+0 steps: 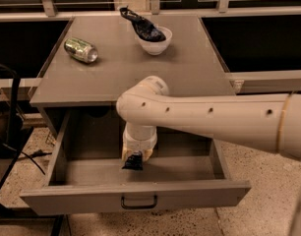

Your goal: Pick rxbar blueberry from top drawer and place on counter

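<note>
The top drawer [135,194] of the grey cabinet stands pulled open. My white arm reaches in from the right and bends down into it. My gripper [135,157] points down over the middle of the drawer floor. It is shut on the rxbar blueberry [133,162], a small dark bar that hangs from between the pale fingertips, at or just above the floor. The counter [126,65] is the flat grey top behind and above the drawer.
A green-silver can [81,50] lies on its side at the counter's left. A white bowl [154,39] with a dark floppy bag [140,25] in it stands at the counter's back middle. A dark stand and cables are on the floor at the left.
</note>
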Robot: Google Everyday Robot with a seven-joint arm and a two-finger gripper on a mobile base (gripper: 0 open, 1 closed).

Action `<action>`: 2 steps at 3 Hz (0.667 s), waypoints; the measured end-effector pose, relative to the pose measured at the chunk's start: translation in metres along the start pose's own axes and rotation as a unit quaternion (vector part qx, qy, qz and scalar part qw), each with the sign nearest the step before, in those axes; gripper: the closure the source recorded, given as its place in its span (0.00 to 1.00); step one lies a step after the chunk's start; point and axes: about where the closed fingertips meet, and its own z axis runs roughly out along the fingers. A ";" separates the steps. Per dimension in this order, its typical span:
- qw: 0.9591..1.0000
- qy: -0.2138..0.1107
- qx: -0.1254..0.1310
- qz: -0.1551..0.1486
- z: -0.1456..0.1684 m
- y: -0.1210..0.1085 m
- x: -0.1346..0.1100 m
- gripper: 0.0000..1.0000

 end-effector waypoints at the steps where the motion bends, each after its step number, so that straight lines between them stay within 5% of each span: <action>1: 0.999 0.014 0.048 0.004 -0.017 0.004 0.000 1.00; 2: 0.986 0.033 0.162 0.019 -0.026 0.014 0.001 1.00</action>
